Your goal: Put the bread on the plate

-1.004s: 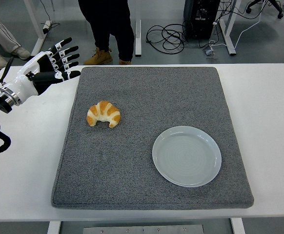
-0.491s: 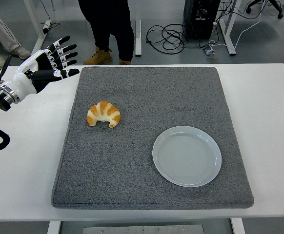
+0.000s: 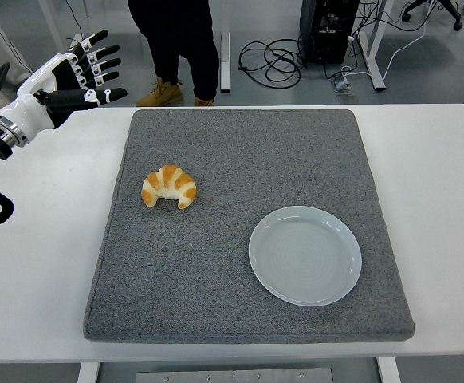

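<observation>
White table [image 3: 447, 199] carries a grey textured rectangular mat [image 3: 240, 152]. Round pale-blue plate [image 3: 305, 255] sits toward the mat's near right corner, nothing on it. Golden-brown croissant bread [image 3: 169, 187] lies near the mat's left edge, well apart from the plate. Left hand [image 3: 68, 76] hovers beyond the table's far left corner, fingers spread, holding nothing.

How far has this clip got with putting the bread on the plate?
Nothing looks done: the croissant lies on the grey mat, apart from the bare plate. In hand: the left hand, fingers spread, holds nothing and hovers over the table's far left corner. Left: reach, grasp, carry, set down.
</observation>
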